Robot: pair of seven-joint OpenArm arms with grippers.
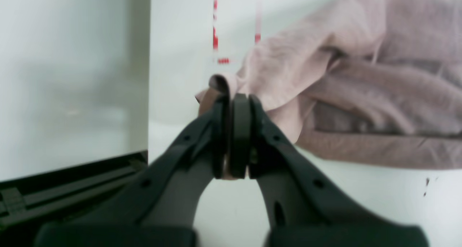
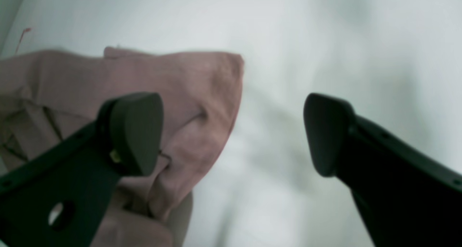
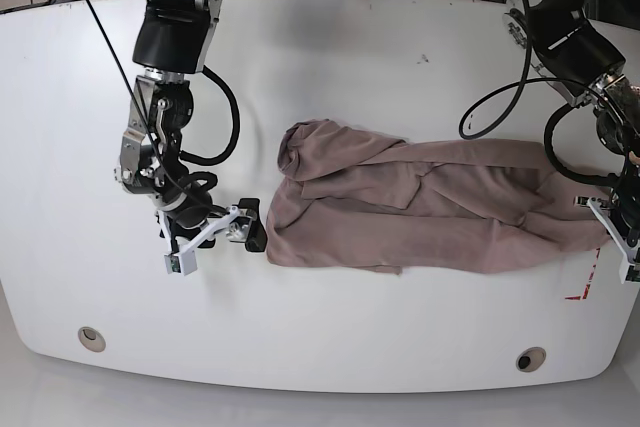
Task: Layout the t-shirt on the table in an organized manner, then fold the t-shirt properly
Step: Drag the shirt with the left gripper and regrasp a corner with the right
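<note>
Your white table (image 3: 330,357) carries the mauve t-shirt (image 3: 430,209) bunched lengthwise across its middle. Your left gripper (image 1: 236,131) pinches the shirt's edge tight; your right gripper (image 2: 232,131) gapes wide beside the other end, holding nothing.

Both arms (image 3: 170,77) are black with silver-grey joint plates, and loose black cables (image 3: 225,122) loop beside them. Each wrist carries a white bracket (image 3: 195,237). The fingers (image 2: 133,131) are matte black, with rounded pads, small screw holes and one larger round hole.
</note>
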